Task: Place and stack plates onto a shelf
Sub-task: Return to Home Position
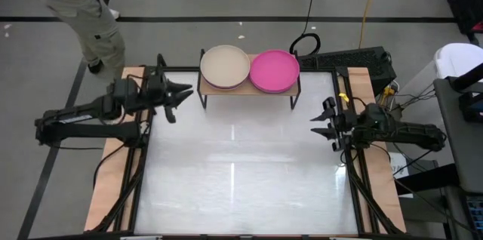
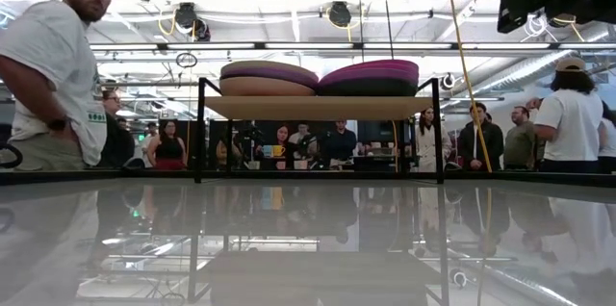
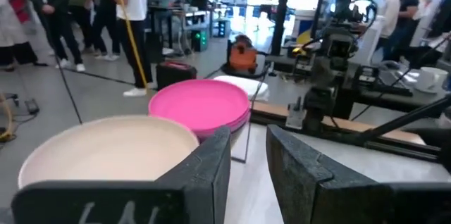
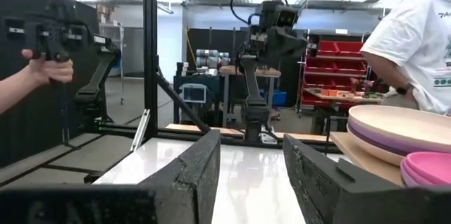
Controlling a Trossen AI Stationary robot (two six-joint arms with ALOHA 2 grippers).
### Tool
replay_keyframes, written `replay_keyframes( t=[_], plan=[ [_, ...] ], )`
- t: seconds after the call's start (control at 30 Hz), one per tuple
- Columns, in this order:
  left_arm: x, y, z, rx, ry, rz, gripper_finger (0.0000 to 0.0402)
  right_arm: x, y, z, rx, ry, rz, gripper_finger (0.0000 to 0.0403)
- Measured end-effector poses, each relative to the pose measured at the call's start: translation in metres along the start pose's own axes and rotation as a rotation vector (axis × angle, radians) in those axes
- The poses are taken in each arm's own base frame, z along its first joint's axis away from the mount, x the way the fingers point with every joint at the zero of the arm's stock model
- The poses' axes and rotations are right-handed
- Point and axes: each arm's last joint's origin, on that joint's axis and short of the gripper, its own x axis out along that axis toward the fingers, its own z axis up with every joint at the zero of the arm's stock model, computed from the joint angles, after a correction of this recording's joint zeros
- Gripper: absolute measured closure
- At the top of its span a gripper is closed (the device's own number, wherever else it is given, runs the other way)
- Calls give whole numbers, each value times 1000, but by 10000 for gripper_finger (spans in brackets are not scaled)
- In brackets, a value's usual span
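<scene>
The shelf (image 1: 247, 91) (image 2: 318, 107) stands at the table's far edge and carries two stacks of plates side by side. The left stack has a beige plate (image 1: 224, 66) (image 3: 106, 150) on top, with a purple rim (image 2: 269, 69) showing under it. The right stack has a magenta pink plate (image 1: 274, 70) (image 3: 201, 104) on top, and a dark plate (image 2: 371, 86) lies lower in it. My left gripper (image 1: 183, 93) (image 3: 248, 139) is open, in the air left of the shelf. My right gripper (image 1: 320, 124) (image 4: 251, 146) is open, near the table's right edge, away from the shelf.
The white table top (image 1: 241, 172) spreads in front of the shelf between the two arms. A person (image 1: 79, 6) (image 2: 53, 65) stands beyond the table's far left corner. More people (image 2: 568, 123) stand in the room behind. Cables and a black box (image 1: 355, 60) lie right of the shelf.
</scene>
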Motion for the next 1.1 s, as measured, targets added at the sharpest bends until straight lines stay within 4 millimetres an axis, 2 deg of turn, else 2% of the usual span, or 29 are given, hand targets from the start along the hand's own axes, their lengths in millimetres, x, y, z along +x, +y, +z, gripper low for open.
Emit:
replay_keyframes(
  t=[0.3,0.4,0.6,0.73,0.87,0.97,1.1],
  plan=[
    [0,-2,-72,-20,-133,-35,305,-9,2,4,-46,-43,-1,266],
    [0,-1,-88,-29,-172,-37,305,-11,3,2,-36,-24,-1,266],
    [-4,2,-124,-47,-195,-41,305,-10,1,-9,-9,70,-57,266],
    [-10,4,-144,-60,-234,-43,305,-8,0,-24,26,99,-71,266],
    [-10,3,-149,-64,-197,-58,305,-6,-1,-42,49,95,-82,266],
    [-9,2,-151,-48,-166,-74,305,-6,-2,-37,46,27,-85,266],
    [-9,2,-153,-3,-148,-73,305,-6,-2,-40,65,61,-109,274]
  ],
)
